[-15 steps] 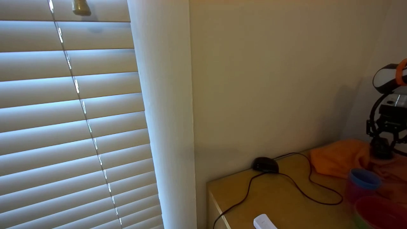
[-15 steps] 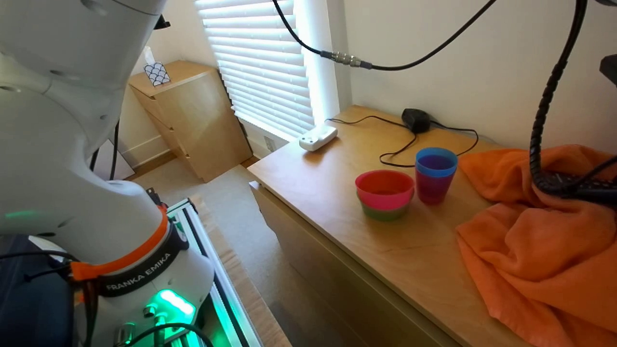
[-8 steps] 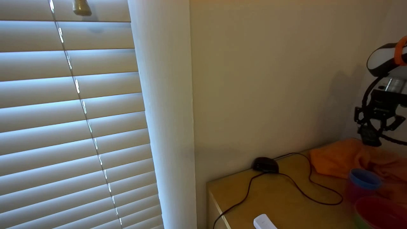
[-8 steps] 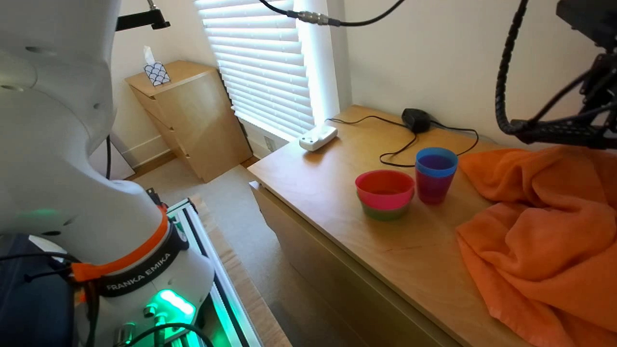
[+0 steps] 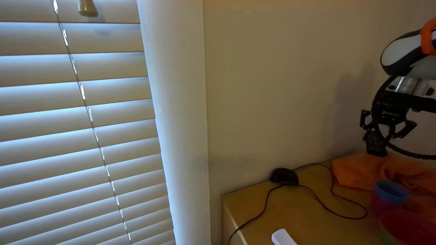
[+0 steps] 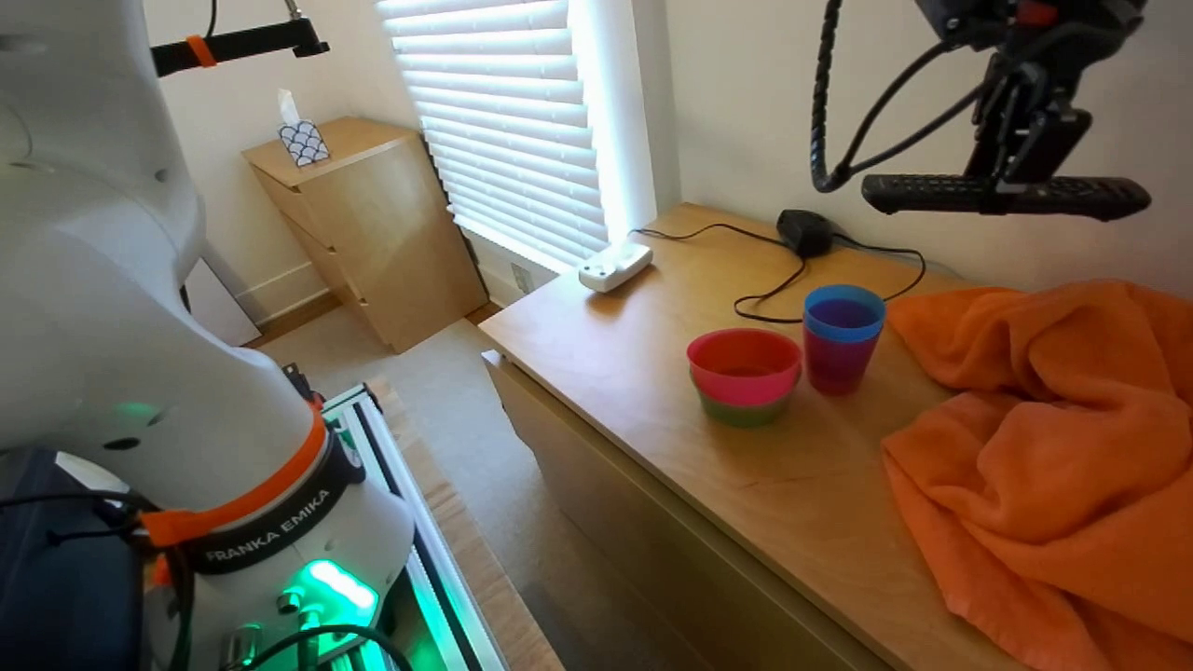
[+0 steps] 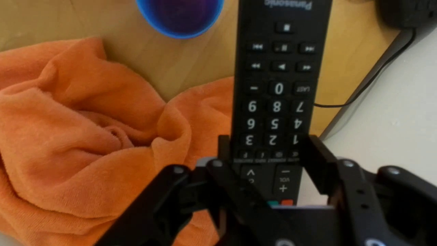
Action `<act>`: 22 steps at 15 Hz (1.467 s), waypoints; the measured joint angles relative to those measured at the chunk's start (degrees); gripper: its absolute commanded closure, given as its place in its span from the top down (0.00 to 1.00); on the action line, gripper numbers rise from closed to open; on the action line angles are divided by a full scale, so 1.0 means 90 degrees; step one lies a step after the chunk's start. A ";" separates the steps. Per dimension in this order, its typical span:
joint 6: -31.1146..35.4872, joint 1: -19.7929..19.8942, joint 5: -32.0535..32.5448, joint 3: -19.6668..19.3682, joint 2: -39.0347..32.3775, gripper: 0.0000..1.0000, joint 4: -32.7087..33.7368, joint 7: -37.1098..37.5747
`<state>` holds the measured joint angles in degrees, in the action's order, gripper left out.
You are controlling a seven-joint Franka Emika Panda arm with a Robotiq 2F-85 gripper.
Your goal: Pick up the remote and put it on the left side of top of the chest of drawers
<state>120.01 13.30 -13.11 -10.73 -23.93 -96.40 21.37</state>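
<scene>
A long black remote (image 6: 918, 194) with white-marked buttons is held level in the air above the orange cloth. It also shows in the wrist view (image 7: 278, 89), pointing up the picture. My gripper (image 6: 1011, 179) is shut on the remote, one finger on each long edge near its middle; the wrist view shows both fingers (image 7: 268, 147) against it. In an exterior view the gripper (image 5: 378, 134) is at the right edge, with the remote seen end-on. The light tan chest of drawers (image 6: 596, 349) has its flat top below and left of the gripper; its top also shows here (image 5: 303, 211).
A red bowl (image 6: 744, 354) stacked on a green one and a blue-rimmed purple cup (image 6: 842, 354) stand mid-top. A crumpled orange cloth (image 6: 1053, 447) covers the right. A black adapter (image 6: 803, 233) with cable lies near the wall. A white box (image 6: 615, 267) sits at the left end.
My gripper has lifted the remote higher above the orange cloth and moved left with it in both exterior views. The bowls, cup, cloth and white box have not moved.
</scene>
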 measured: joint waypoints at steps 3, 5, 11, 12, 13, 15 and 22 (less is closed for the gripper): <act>0.0661 -0.0345 -0.0029 0.0043 0.0604 0.30 -0.0970 0.0424; 0.1115 -0.0536 -0.0091 0.0097 0.1043 0.30 -0.1680 0.0598; 0.1990 -0.0816 -0.0609 0.0508 0.2382 0.30 -0.3765 0.0260; 0.2090 -0.0892 -0.0627 0.0599 0.2630 0.30 -0.4128 0.0221; 0.2157 -0.0973 -0.0627 0.0702 0.2873 0.30 -0.4481 0.0223; 0.2216 -0.1155 -0.0598 0.0948 0.3327 0.30 -0.5126 0.0301; 0.3381 -0.1987 -0.0449 0.2003 0.4562 0.55 -0.6988 0.0211</act>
<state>150.44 -4.58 -17.15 7.30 17.13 -159.29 23.26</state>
